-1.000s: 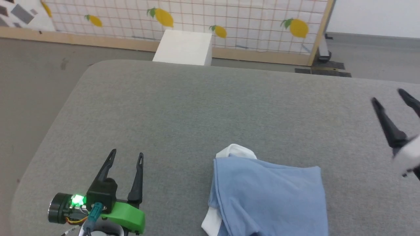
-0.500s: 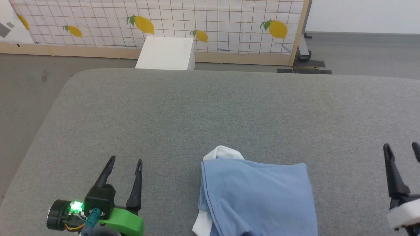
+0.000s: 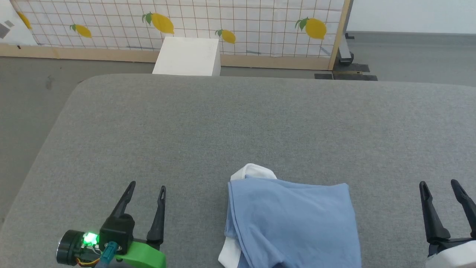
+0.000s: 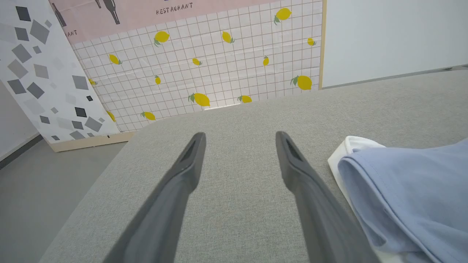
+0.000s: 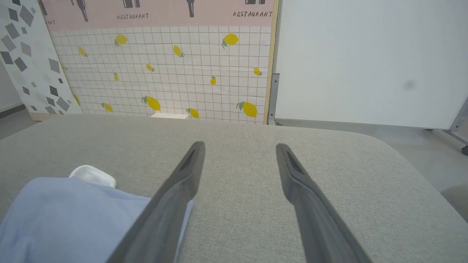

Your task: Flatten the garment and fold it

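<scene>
The right gripper [image 3: 438, 183], its two long dark fingers spread apart and empty, now hangs well above the near right of the grey fabric-covered table [image 3: 223, 123], having come down from further out a second ago. The left gripper [image 3: 148, 186], fingers likewise apart and holding nothing, keeps its place at the near left. Between them, touching neither, lies the light blue soft short-sleeved shirt [image 3: 293, 223], gathered into a rumpled, roughly square bundle at the table's near edge. A white band pokes out at its far left corner and near left side.
</scene>
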Tool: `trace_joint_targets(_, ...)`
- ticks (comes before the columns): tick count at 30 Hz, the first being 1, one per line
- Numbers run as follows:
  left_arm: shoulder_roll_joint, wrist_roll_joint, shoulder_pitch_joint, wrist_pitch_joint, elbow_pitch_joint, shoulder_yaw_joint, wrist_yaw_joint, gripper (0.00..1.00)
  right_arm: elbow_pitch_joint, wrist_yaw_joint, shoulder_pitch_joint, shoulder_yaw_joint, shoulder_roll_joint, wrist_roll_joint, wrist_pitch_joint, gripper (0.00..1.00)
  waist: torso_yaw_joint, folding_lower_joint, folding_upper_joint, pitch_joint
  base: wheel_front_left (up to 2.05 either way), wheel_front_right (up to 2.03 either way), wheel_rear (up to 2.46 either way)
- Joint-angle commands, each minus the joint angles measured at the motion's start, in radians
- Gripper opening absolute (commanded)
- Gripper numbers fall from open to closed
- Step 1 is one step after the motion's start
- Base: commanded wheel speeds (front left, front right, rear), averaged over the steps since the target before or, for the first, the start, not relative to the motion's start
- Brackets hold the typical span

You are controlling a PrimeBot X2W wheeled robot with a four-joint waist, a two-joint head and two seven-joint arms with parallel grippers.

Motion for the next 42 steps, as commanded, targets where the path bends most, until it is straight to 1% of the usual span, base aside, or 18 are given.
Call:
trace_joint_targets(1,0.005,-0.007,0.003,-0.001,-0.003,-0.002,-0.001,1.00,-0.009,-0.001,0.008,0.010,-0.007,0.016,0.010,1.00,0.004,0.0000,0.0000,0.006,0.00,0.00,0.00)
trace_joint_targets(4,0.005,-0.006,-0.007,0.000,-0.006,-0.003,-0.002,1.00,-0.009,-0.001,0.007,0.044,-0.031,0.090,0.080,1.00,0.010,0.0000,0.0000,0.022,0.00,0.00,0.00)
trace_joint_targets(6,0.007,-0.005,-0.014,0.000,-0.007,-0.004,-0.003,1.00,-0.007,-0.001,0.002,0.081,-0.061,0.176,0.154,1.00,0.015,0.0000,0.0000,0.036,0.00,0.00,0.00)
trace_joint_targets(8,0.009,-0.004,-0.021,0.002,-0.008,-0.005,-0.004,1.00,-0.004,-0.001,-0.010,0.119,-0.100,0.277,0.240,1.00,0.019,0.0000,0.0000,0.054,0.00,0.00,0.00)
trace_joint_targets(9,0.009,-0.002,-0.025,0.002,-0.009,-0.005,-0.005,1.00,0.009,-0.001,-0.016,0.127,-0.112,0.339,0.299,1.00,0.023,0.0000,0.0000,0.063,0.00,0.00,0.00)
trace_joint_targets(11,0.010,0.000,-0.032,0.003,-0.012,-0.008,-0.006,1.00,0.030,-0.001,-0.031,0.144,-0.141,0.427,0.407,1.00,0.030,0.0000,0.0000,0.082,0.00,0.00,0.00)
trace_joint_targets(13,0.010,0.003,-0.040,0.004,-0.014,-0.011,-0.008,1.00,0.060,-0.001,-0.049,0.142,-0.145,0.515,0.509,1.00,0.041,0.0000,0.0000,0.101,0.00,0.00,0.00)
trace_joint_targets(16,0.009,0.007,-0.053,0.006,-0.016,-0.017,-0.010,1.00,0.099,-0.001,-0.087,0.134,-0.141,0.600,0.626,1.00,0.058,0.0000,0.0000,0.128,0.00,0.00,0.00)
trace_joint_targets(19,0.009,0.012,-0.067,0.007,-0.015,-0.021,-0.013,1.00,0.149,-0.001,-0.132,0.125,-0.124,0.643,0.718,1.00,0.078,0.0000,0.0000,0.153,0.00,0.00,0.00)
trace_joint_targets(23,0.008,0.017,-0.082,0.006,-0.015,-0.025,-0.015,1.00,0.201,-0.001,-0.182,0.129,-0.094,0.660,0.806,1.00,0.105,0.0000,0.0000,0.182,0.00,0.00,0.00)
trace_joint_targets(26,0.006,0.021,-0.094,0.005,-0.013,-0.029,-0.017,1.00,0.230,-0.001,-0.208,0.143,-0.074,0.646,0.840,1.00,0.124,0.0000,0.0000,0.199,0.00,0.00,0.00)
trace_joint_targets(33,-0.001,0.027,-0.114,0.003,-0.009,-0.037,-0.018,1.00,0.287,-0.001,-0.241,0.187,-0.031,0.606,0.868,1.00,0.154,0.0000,0.0000,0.225,0.00,0.00,0.00)
trace_joint_targets(34,-0.002,0.027,-0.115,0.003,-0.008,-0.038,-0.018,1.00,0.294,-0.001,-0.242,0.197,-0.028,0.598,0.873,0.99,0.156,0.0000,0.0000,0.226,0.00,0.00,0.00)
trace_joint_targets(35,-0.003,0.028,-0.116,0.002,-0.008,-0.039,-0.017,1.00,0.299,-0.001,-0.242,0.204,-0.027,0.591,0.874,0.43,0.158,0.0000,0.0000,0.227,0.00,0.00,0.00)
trace_joint_targets(36,-0.004,0.028,-0.116,0.002,-0.007,-0.040,-0.017,1.00,0.303,-0.001,-0.243,0.213,-0.029,0.582,0.871,0.00,0.160,0.0000,0.0000,0.228,0.00,0.00,0.00)
trace_joint_targets(39,-0.005,0.028,-0.115,0.001,-0.001,-0.043,-0.016,1.00,0.308,-0.001,-0.246,0.226,-0.035,0.564,0.847,0.00,0.160,0.0000,0.0000,0.220,0.00,0.00,0.00)
trace_joint_targets(42,-0.006,0.025,-0.111,0.001,0.005,-0.044,-0.014,1.00,0.300,-0.001,-0.256,0.247,-0.058,0.542,0.819,0.00,0.149,0.0000,0.0000,0.203,0.00,0.00,0.00)
